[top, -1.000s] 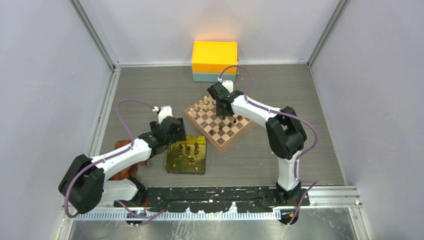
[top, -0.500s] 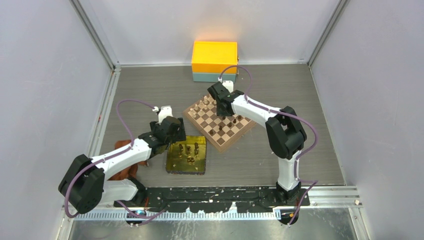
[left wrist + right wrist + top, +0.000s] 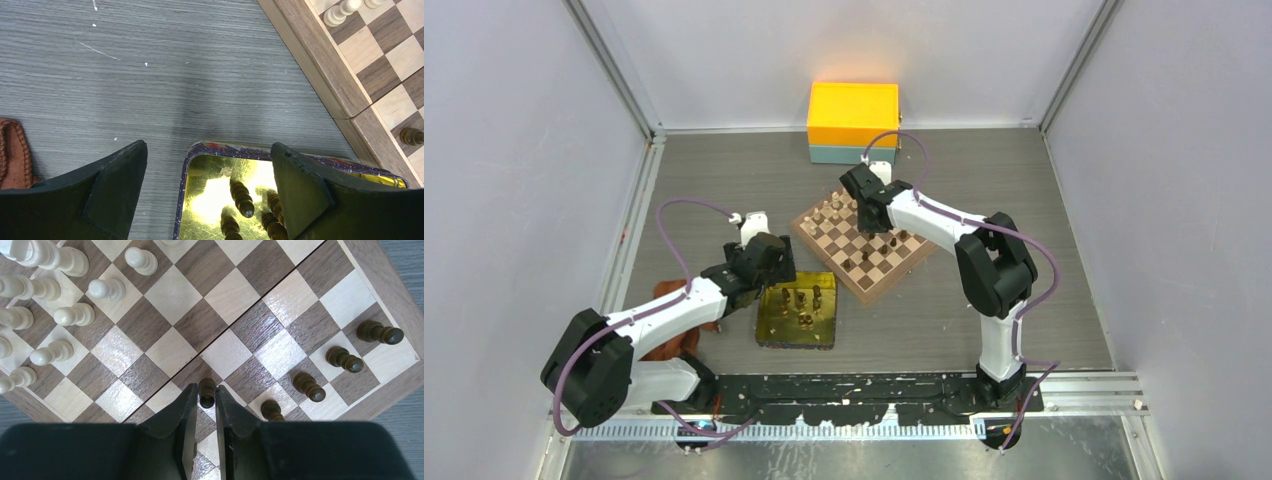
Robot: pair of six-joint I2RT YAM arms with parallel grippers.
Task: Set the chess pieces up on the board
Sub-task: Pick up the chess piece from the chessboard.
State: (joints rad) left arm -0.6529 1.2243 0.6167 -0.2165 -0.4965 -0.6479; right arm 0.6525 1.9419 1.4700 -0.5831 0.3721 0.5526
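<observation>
Board sits turned like a diamond on the table in your top view, just past the gold tray. Your right claw reaches down over the middle of the board. From up here you cannot tell how wide it is. Your left claw hangs over the far left corner of the tray. Some dark pieces are in the tray, and more stand on the board. An orange box stands by the back wall.

Now look through your left wrist camera. The left claw is spread wide and holds nothing. One finger is over the bare table and the other is over the far edge of the tray. Dark pieces stand upright on the shiny gold. The board's tan edge runs close by on the right.

Now your right wrist camera. The right claw is almost pressed together. It pinches one dark pawn, with a finger tight on each side. The pawn is over the board, near the line across its middle. You cannot tell if it touches the wood. Four more dark pieces stand in a slanting row to the right. Pale pieces crowd the far left corner.
</observation>
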